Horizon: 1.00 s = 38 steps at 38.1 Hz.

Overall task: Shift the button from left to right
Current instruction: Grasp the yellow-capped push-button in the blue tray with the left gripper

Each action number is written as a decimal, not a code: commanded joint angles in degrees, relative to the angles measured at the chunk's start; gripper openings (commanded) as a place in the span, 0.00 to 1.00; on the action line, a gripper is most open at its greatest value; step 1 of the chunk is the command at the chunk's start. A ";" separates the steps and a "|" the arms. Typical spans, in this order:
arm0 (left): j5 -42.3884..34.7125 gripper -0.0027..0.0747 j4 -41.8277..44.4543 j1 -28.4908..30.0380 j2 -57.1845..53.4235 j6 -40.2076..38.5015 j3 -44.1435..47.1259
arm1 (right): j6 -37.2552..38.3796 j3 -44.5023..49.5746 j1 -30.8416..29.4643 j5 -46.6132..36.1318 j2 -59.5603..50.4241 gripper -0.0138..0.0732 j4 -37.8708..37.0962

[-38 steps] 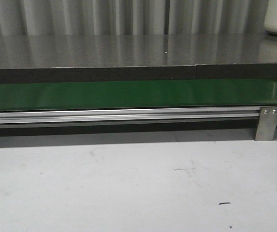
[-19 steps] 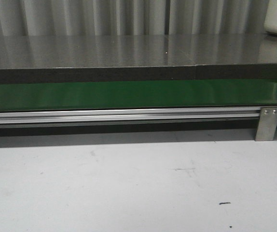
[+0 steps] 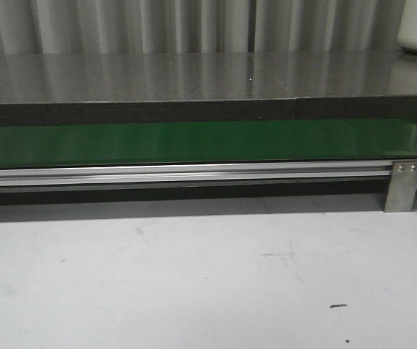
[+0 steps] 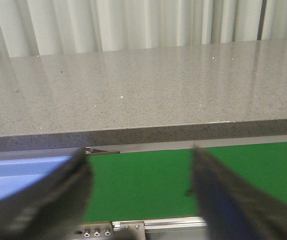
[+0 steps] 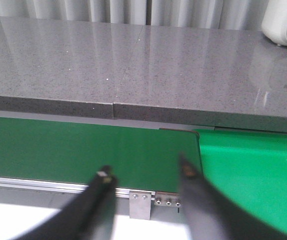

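Left end effector (image 4: pixel 141 172) wide open, empty, over green belt (image 3: pixel 194 142) at its left end, beside a blue tray (image 4: pixel 18 172). Right end effector (image 5: pixel 144 175) open, empty, over belt's right end next to green tray (image 5: pixel 253 170). Button not visible in any view. Grey table (image 3: pixel 194 76) behind the belt; white table (image 3: pixel 194 276) in front.

The front view looks forward, low over the white table (image 3: pixel 208 276), with the green belt (image 3: pixel 194 142) crossing mid-frame and the grey counter (image 3: pixel 194 76) beyond. Both wrist views look from higher and nearer, across the same belt (image 4: pixel 143 175) (image 5: pixel 83 150) to the counter (image 4: pixel 143 90) (image 5: pixel 133 65). The right wrist view shares the metal bracket (image 5: pixel 139 203) (image 3: pixel 403 185) with the front view.
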 commanded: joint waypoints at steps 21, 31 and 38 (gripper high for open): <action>-7.44 0.78 -3.05 -0.35 5.31 -0.69 -3.80 | -0.56 -2.17 0.16 -4.36 0.67 0.90 -0.56; -5.41 0.78 -7.47 2.72 29.46 -0.99 -20.15 | -0.56 -2.17 0.16 -4.36 0.67 0.90 -0.56; 2.10 0.78 -8.50 10.83 44.13 -0.99 -33.86 | -0.56 -2.17 0.16 -4.36 0.67 0.90 -0.56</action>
